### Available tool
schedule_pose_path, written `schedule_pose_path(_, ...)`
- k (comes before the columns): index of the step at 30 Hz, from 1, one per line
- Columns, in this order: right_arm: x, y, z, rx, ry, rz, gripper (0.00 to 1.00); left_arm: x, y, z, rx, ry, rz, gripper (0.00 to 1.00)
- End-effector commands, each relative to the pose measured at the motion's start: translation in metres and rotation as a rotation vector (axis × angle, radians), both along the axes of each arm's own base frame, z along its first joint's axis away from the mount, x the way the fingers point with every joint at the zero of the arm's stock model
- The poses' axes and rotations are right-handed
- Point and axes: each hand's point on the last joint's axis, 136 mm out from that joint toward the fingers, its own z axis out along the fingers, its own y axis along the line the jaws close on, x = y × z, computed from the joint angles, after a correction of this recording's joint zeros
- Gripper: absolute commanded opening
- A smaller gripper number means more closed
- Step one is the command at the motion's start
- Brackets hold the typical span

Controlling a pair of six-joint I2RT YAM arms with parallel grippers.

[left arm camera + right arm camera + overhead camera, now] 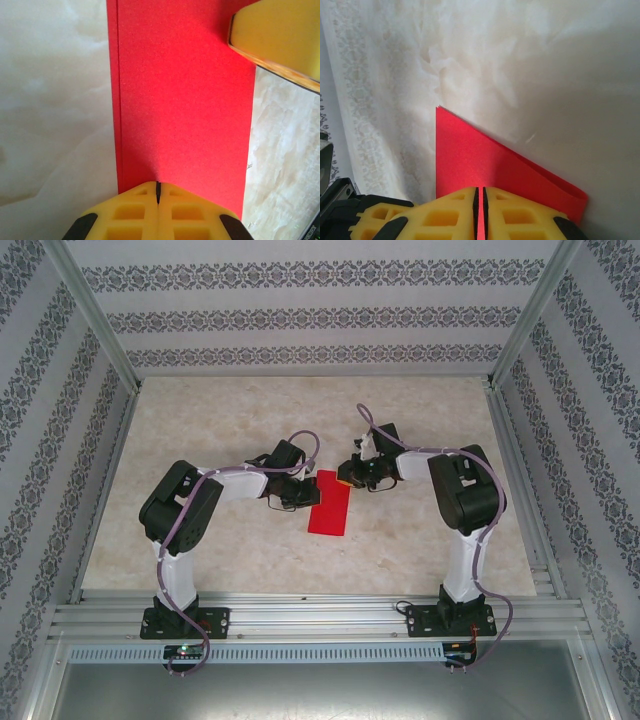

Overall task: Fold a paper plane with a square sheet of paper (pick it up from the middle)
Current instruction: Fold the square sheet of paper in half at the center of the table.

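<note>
While I watched the overhead feed, the red sheet of paper [330, 506] sat near the middle of the pale marbled tabletop [220, 440], folded over into a long rectangle and lying between the two arms. The left gripper [292, 498] was at the sheet's left side and the right gripper [352, 478] met its far right corner.

Through the left wrist camera, I saw the paper [185, 110] run straight away from the left gripper [157, 192] as a broad red strip on the tabletop [50, 100]. A thin second edge showed along its left side, where one layer lay just short of the other. The jaws there were pressed together with only a dark hairline between them. Their tips covered the near edge of the sheet, and I could not tell whether any paper was pinched inside. One yellow finger of the right gripper [280, 40] reached in over the strip's far right corner.

On the right wrist feed, the right gripper [480, 192] had its jaws nearly closed on the paper [470, 160], with red showing in the slit. One sharp corner pointed away over the tabletop [545, 75], and the folded side bulged slightly at the lower right.
</note>
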Motion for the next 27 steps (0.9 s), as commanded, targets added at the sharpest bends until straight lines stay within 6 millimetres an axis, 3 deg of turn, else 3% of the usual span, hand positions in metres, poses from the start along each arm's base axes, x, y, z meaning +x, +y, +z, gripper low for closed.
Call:
schedule_pose_path(1,0.015,-0.003,0.044,0.048,-0.079,-0.012,0.13,-0.041,0.027,-0.036,0.146,0.14,-0.022,0.0)
schedule_pose_path(3,0.02,-0.004,0.051,0.065,-0.091,-0.013,0.13,-0.042,0.026,-0.035,0.142,0.14,-0.026,0.0)
schedule_pose_path(6,0.019,-0.003,0.043,0.063,-0.069,-0.003,0.12,-0.042,0.024,-0.033,0.133,0.139,-0.032,0.0)
schedule_pose_path(16,0.006,-0.013,-0.017,-0.019,0.044,-0.033,0.11,-0.043,0.024,-0.033,0.133,0.143,-0.045,0.0)
schedule_pose_path(20,0.0,-0.017,-0.03,-0.042,0.067,-0.042,0.11,-0.043,0.023,-0.032,0.128,0.141,-0.042,0.0)
schedule_pose_path(23,0.002,-0.015,-0.023,-0.029,0.055,-0.036,0.11,-0.042,0.022,-0.033,0.12,0.139,-0.041,0.0)
schedule_pose_path(27,0.01,-0.013,0.022,0.0,-0.023,-0.039,0.12,-0.043,0.023,-0.032,0.121,0.139,-0.039,0.0)
